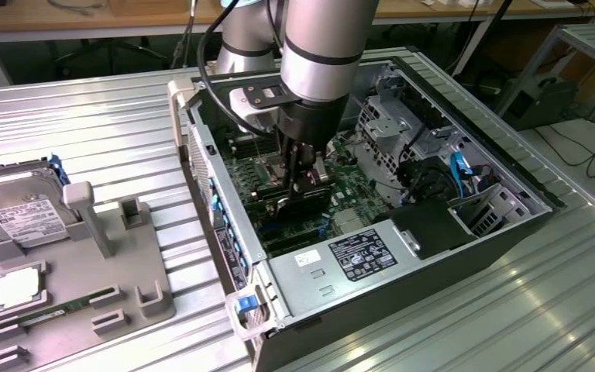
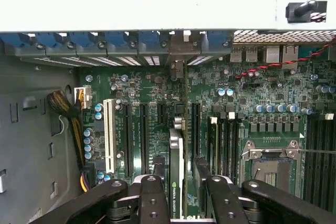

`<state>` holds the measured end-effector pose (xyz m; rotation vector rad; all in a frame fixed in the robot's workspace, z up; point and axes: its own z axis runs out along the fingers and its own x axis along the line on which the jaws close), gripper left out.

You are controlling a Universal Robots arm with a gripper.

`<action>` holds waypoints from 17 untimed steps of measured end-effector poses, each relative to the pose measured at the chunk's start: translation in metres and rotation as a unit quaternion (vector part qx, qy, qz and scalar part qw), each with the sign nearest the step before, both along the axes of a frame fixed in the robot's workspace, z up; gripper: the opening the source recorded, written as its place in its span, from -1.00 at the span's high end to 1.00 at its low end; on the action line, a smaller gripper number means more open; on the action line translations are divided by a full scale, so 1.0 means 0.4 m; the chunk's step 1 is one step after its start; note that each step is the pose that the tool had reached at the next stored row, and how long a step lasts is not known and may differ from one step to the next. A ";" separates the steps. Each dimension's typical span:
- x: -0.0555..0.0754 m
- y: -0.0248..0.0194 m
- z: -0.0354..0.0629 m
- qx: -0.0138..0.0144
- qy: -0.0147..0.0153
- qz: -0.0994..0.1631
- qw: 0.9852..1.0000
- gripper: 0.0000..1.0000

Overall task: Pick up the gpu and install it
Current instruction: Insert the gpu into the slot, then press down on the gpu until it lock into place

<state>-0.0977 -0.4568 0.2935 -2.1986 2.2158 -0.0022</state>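
Note:
The gpu (image 1: 295, 200) stands on edge inside the open computer case (image 1: 225, 209), low over the green motherboard's expansion slots. In the wrist view the gpu (image 2: 176, 161) appears as a thin card edge with a small green label, lined up along a black slot. My gripper (image 1: 306, 182) reaches straight down into the case and is closing on the card. Its black fingers (image 2: 152, 198) flank the card closely, and the gripper (image 2: 182, 195) sits right over the card's near end.
A grey fixture (image 1: 122, 271) on the exterior view's left carries a silver hard drive (image 1: 24, 217) and a green memory stick (image 1: 44, 316). Inside the case are the power supply (image 1: 359, 256), drive cage (image 1: 390, 132), CPU socket (image 2: 270, 166), a white slot (image 2: 109, 135) and blue rear clips (image 2: 105, 40).

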 end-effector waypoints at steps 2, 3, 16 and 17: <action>0.000 0.000 0.000 0.000 0.000 0.000 1.000 0.70; 0.000 0.000 0.000 0.000 0.000 0.000 1.000 0.79; 0.000 0.000 0.000 0.000 0.000 0.000 1.000 0.79; 0.000 0.000 0.000 0.000 0.000 0.000 1.000 0.79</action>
